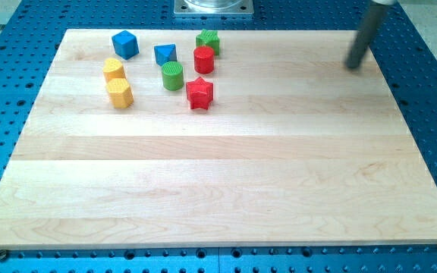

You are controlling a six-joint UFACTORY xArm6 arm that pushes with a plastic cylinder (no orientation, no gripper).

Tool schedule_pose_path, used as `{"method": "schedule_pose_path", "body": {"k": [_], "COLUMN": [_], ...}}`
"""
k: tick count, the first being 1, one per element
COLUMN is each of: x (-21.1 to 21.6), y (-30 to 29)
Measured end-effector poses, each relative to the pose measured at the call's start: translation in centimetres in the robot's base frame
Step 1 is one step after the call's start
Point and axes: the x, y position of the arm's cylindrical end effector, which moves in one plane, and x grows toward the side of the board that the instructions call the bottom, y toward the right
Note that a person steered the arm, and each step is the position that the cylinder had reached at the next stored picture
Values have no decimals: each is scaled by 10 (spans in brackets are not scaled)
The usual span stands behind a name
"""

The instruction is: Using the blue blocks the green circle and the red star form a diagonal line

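Camera view: my tip (352, 67) far right of red star (199, 93); apart.

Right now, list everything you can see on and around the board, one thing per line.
blue cube: one, blue, upper left, the group's leftmost top block.
blue triangle: one, blue, right of the cube.
green star: one, green, top of the group, on its right.
red cylinder: one, red, just below the green star.
green circle: one, green, below the blue triangle.
red star: one, red, lowest of the group, on its right.
yellow blocks: two, yellow, left edge of the group, one below the other.
wooden board: one, light wood, filling the view.
blue perforated table: one, blue, around the board.
my tip: one, dark rod, upper right, far from every block.
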Motion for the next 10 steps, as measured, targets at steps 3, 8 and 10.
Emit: {"method": "schedule_pose_path", "body": {"k": [3,8,10], "x": [-76,2,-20], "y": [-252,-296,-307]}}
